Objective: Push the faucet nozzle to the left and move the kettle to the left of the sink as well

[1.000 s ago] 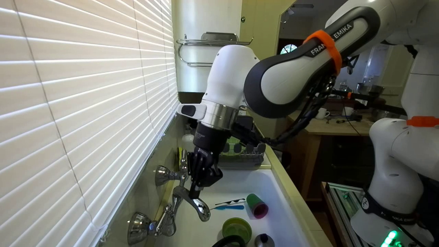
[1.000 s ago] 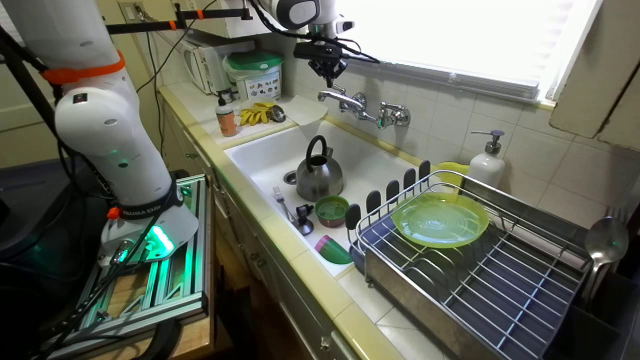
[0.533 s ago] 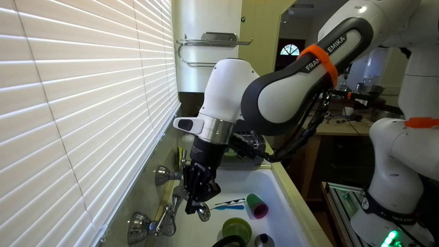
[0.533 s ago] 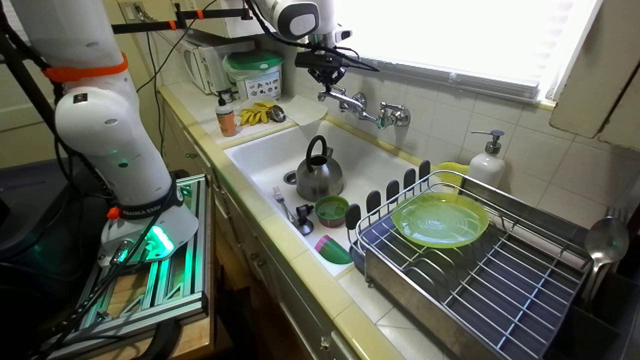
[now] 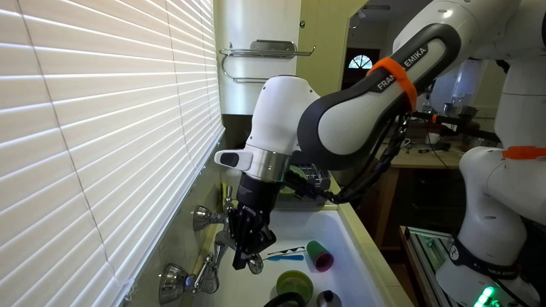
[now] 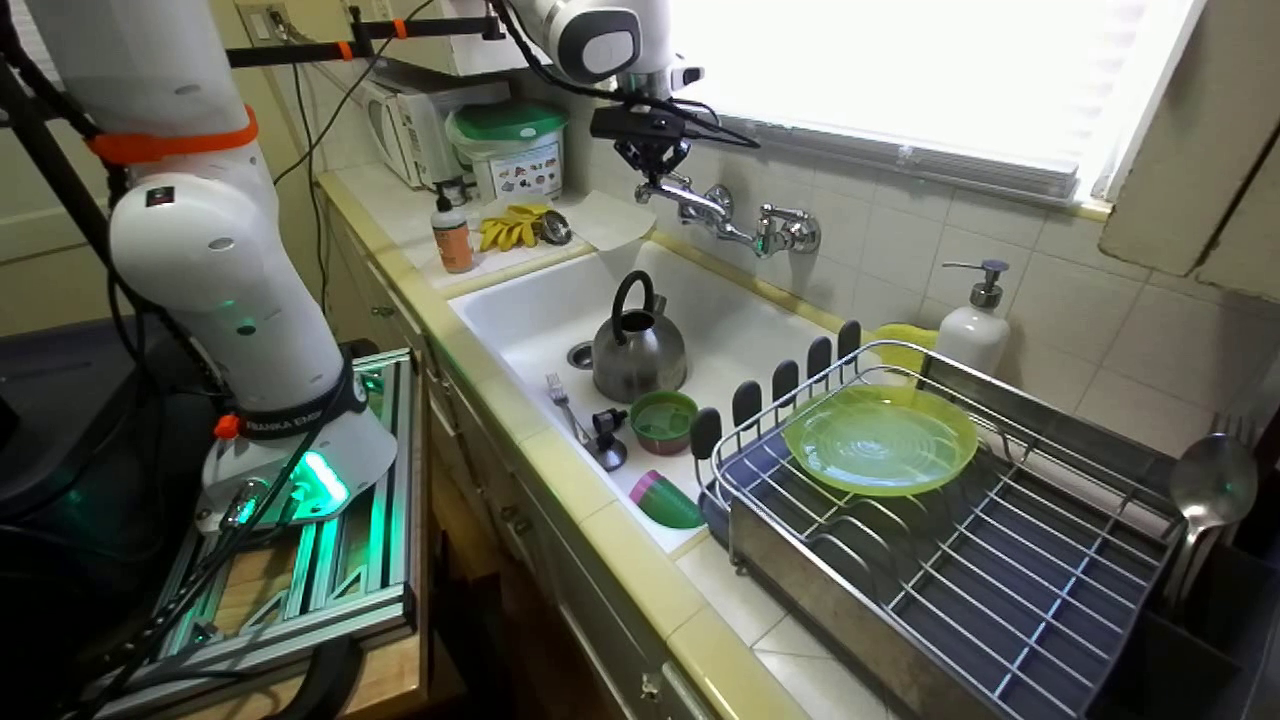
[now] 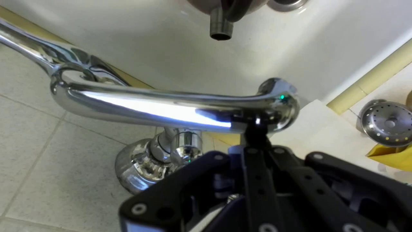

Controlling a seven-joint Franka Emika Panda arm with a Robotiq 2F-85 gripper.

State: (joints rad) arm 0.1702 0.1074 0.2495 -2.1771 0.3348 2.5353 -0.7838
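Inside the sink (image 6: 740, 320), the kettle (image 6: 640, 355) was found upright beside the drain (image 6: 580, 355); its transfer leftward was judged outstanding. The faucet nozzle (image 7: 161, 108) push was judged in hand, its completion unverified. The claw (image 7: 256, 137) was closed, with nothing held, positioned at the faucet nozzle's free end; contact was not confirmed. The arm (image 5: 349, 123) was extended over the sink, its claw directed downward.

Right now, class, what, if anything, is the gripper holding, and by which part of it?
Nothing is held: the gripper is shut, its fingertips seemingly against the faucet nozzle near its free end.
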